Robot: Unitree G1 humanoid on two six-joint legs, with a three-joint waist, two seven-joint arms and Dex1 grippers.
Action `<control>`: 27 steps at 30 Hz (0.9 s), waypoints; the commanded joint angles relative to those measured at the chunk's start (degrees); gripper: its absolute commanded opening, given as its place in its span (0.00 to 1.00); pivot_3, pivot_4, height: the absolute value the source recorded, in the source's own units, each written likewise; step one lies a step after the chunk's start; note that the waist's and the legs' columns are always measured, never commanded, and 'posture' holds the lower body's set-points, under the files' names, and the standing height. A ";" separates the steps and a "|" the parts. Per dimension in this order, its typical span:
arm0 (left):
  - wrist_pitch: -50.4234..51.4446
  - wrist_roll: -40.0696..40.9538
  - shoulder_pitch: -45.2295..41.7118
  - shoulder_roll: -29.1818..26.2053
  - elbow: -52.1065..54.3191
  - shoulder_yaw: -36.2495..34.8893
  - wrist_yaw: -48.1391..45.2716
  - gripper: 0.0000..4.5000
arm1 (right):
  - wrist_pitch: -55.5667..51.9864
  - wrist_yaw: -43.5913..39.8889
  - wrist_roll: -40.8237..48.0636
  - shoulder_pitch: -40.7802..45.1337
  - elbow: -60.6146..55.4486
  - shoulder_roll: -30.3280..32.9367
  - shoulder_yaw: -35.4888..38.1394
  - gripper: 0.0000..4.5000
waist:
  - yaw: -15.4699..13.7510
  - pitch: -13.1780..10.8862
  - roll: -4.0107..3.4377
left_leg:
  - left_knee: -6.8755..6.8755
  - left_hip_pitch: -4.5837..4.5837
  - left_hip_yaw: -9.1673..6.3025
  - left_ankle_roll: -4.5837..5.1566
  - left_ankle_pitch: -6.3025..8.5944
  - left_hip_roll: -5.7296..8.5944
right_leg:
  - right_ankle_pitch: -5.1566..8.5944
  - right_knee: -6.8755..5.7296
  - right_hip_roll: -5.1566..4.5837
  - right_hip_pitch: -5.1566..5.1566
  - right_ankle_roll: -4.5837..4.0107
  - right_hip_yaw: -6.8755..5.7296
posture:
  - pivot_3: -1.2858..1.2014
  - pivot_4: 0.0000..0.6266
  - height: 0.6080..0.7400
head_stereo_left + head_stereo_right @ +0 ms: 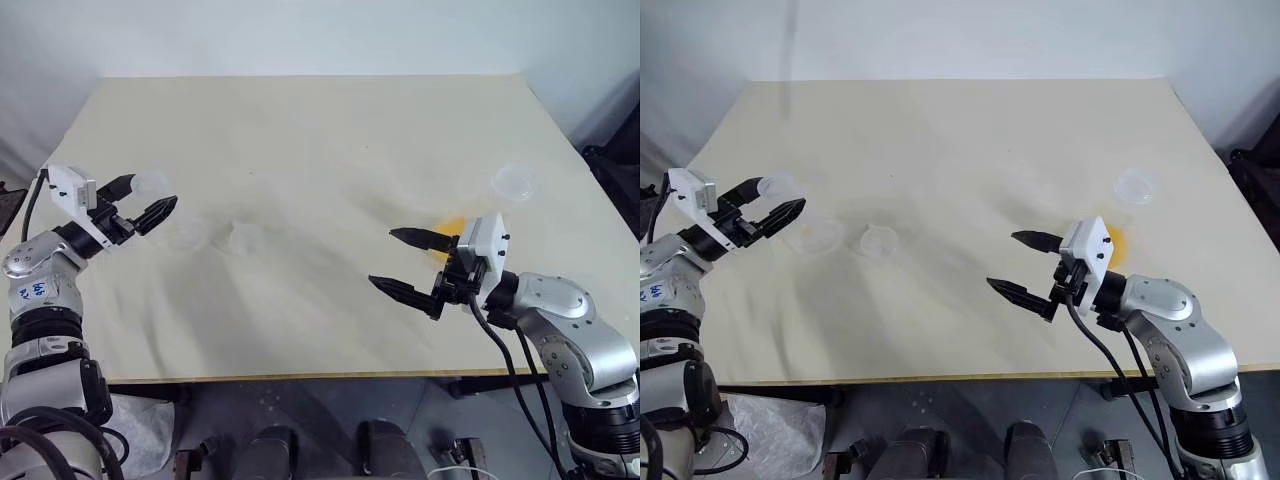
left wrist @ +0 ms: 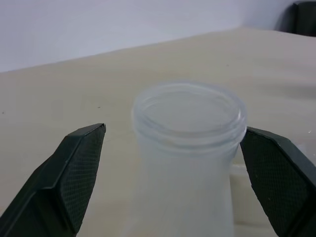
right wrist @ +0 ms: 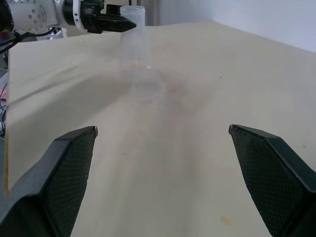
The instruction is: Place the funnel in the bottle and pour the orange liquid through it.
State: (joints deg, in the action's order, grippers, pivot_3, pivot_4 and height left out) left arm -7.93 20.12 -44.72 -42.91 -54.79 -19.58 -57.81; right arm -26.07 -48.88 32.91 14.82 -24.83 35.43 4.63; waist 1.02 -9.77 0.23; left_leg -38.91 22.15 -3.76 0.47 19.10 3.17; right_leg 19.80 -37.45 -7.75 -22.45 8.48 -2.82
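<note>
At the table's left edge, the left gripper (image 2: 173,182) straddles the bottle (image 2: 185,163) neck, fingers spread, not gripping; a hasty squeeze could topple it. The right gripper (image 1: 405,262) hangs spread, empty.

Silver-grey jointed arms carry white wrist blocks, looping black cables, and black textured jaws on each gripper.

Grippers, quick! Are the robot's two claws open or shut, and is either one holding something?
Left gripper: open, its fingers on either side of the bottle neck, not squeezing it yet.
Right gripper: open, holding nothing.
</note>
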 commanded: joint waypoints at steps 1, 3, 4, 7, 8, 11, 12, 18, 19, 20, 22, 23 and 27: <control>-1.61 -0.61 -1.98 -0.74 -1.34 -0.14 -0.26 1.00 | 0.99 0.58 0.91 -0.26 -2.76 0.10 1.42 1.00 | 0.11 0.00 0.00 | 0.00 0.00 0.00 0.00 0.00 0.00 | 0.00 0.00 0.00 0.00 0.00 0.00 | 0.52 0.24 1.00; -2.10 -0.69 -2.54 -0.70 -2.03 -0.08 -0.49 1.00 | 1.18 0.68 0.73 -0.28 -2.76 0.10 1.38 1.00 | 0.24 -0.01 0.01 | 0.00 0.00 -0.02 0.00 0.00 0.00 | 0.00 -0.02 0.00 0.00 0.00 -0.02 | 0.52 0.24 1.00; -2.36 -0.66 -2.74 -0.65 -2.29 -0.12 -0.45 0.96 | 1.26 0.75 0.65 -0.23 -2.71 0.10 1.35 1.00 | 0.31 -0.01 0.02 | 0.00 0.01 -0.02 0.00 0.00 0.00 | 0.00 -0.02 0.01 0.00 0.00 -0.02 | 0.52 0.24 1.00; -3.08 -0.55 -2.87 -0.57 -2.65 -0.27 -0.52 0.79 | 1.72 0.74 0.31 -0.12 -2.47 0.16 1.23 1.00 | 0.45 -0.01 0.02 | -0.01 0.01 -0.06 0.00 0.00 -0.01 | 0.00 -0.04 -0.01 0.00 0.00 -0.02 | 0.52 0.24 1.00; -3.38 -0.35 -2.88 -0.51 -2.74 -0.58 -0.23 0.71 | 1.93 0.70 0.24 -0.10 -2.36 0.15 1.21 1.00 | 0.45 -0.01 0.02 | -0.01 0.01 -0.06 0.00 0.00 -0.01 | 0.00 -0.04 -0.01 0.00 0.00 -0.02 | 0.52 0.24 1.00; -4.14 0.03 -2.69 -0.59 -2.79 -1.02 -0.35 0.53 | 2.55 0.59 0.07 -0.13 -2.09 0.19 1.14 1.00 | 0.47 -0.01 0.02 | -0.02 0.01 -0.07 0.00 0.00 -0.02 | 0.00 -0.05 -0.01 0.00 0.00 -0.02 | 0.52 0.24 1.00; -4.16 0.24 -2.59 -0.69 -2.57 -1.12 -0.74 0.53 | 2.72 0.52 -0.01 -0.10 -1.95 0.21 1.09 1.00 | 0.47 -0.01 0.03 | -0.02 0.01 -0.07 0.00 0.00 -0.02 | 0.00 -0.05 -0.01 0.00 0.00 -0.02 | 0.52 0.24 1.00; -2.32 1.06 -2.86 -2.42 -0.61 -1.21 -4.34 0.53 | 3.73 -0.31 -0.54 0.43 -0.64 0.59 0.98 1.00 | 0.49 -0.02 0.04 | -0.03 0.01 -0.09 0.00 0.00 -0.01 | 0.00 -0.07 -0.01 0.00 0.00 -0.03 | 0.52 0.24 1.00; -1.77 1.04 -3.05 -2.70 -0.19 -1.10 -4.89 0.53 | 3.82 -0.46 -0.58 0.57 -0.40 0.64 1.02 1.00 | 0.51 -0.03 0.05 | -0.03 0.02 -0.09 0.00 0.00 -0.01 | 0.00 -0.07 -0.01 0.00 0.00 -0.03 | 0.52 0.24 1.00; -0.72 1.13 -3.24 -2.99 0.58 -0.99 -5.39 0.53 | 3.86 -0.67 -0.58 0.59 -0.24 0.74 1.16 1.00 | 0.51 -0.04 0.07 | -0.03 0.02 -0.09 0.00 0.00 -0.01 | 0.00 -0.07 -0.01 0.00 0.00 -0.03 | 0.52 0.24 1.00; 2.40 1.32 -3.81 -3.64 3.23 -0.37 -6.73 0.53 | 3.92 -1.43 -0.58 0.58 0.30 1.20 1.57 1.00 | 0.52 -0.04 0.07 | -0.04 0.02 -0.10 0.00 0.00 -0.02 | 0.00 -0.07 -0.01 0.00 0.00 -0.03 | 0.52 0.24 1.00; 4.07 1.12 -4.11 -3.93 4.95 0.26 -7.20 0.53 | 3.93 -1.80 -0.58 0.53 0.59 1.48 1.74 1.00 | 0.50 -0.04 0.07 | -0.05 0.03 -0.10 0.00 0.00 -0.02 | 0.00 -0.07 -0.01 0.00 0.00 -0.03 | 0.52 0.24 1.00; 10.74 1.17 -8.16 -3.89 13.05 3.25 -8.84 0.53 | 3.93 -4.55 -0.02 -1.16 1.76 4.03 3.31 1.00 | -0.04 -0.11 0.18 | -0.15 0.13 -0.28 0.00 0.00 0.01 | 0.00 -0.08 -0.01 0.02 0.00 -0.04 | 0.52 0.24 1.00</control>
State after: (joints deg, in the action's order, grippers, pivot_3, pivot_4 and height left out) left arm 0.81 20.16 -49.92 -45.49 -46.97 -16.82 -65.86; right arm -23.46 -52.16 32.05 14.23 -22.65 38.43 5.52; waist 0.98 -9.88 0.41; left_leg -39.09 22.31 -4.06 0.47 19.10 3.19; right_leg 19.80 -37.52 -7.76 -22.43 8.48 -2.86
